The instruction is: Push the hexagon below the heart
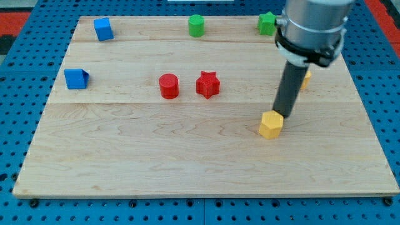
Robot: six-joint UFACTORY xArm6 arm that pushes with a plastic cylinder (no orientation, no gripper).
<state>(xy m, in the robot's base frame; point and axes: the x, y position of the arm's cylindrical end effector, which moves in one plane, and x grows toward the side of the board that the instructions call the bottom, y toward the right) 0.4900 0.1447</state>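
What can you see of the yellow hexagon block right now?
The yellow hexagon block is a small, solid-looking piece with a flat six-sided top and short straight walls, matte like painted wood or plastic. It lies flat on the wooden board, right of centre and toward the view's bottom. My tip is at its upper edge, apparently touching it. No other block touches it; a second yellow block, mostly hidden behind the rod, sits above it.
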